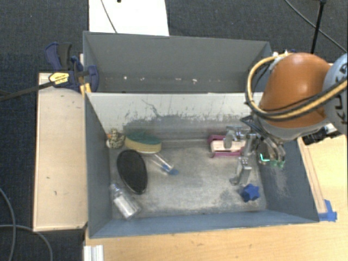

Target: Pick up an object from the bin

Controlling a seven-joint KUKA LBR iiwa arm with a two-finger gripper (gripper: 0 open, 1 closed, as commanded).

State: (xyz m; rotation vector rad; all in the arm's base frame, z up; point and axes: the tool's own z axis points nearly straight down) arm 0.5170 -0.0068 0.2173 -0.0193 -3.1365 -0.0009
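Note:
My gripper (239,179) hangs low over the right part of the bin, its metal tip close to the floor. A small blue block (250,193) lies just below and to the right of that tip, apart from it. A pink and white flat thing (223,146) lies against the back wall, just left of the gripper's upper part. I see nothing held in the gripper.
On the left side lie a black oval brush (133,171), a green and yellow sponge (143,142), a clear tube with a blue tip (162,165), a clear small bottle (123,203) and a small brownish thing (114,139). The arm's orange cover overhangs the right wall.

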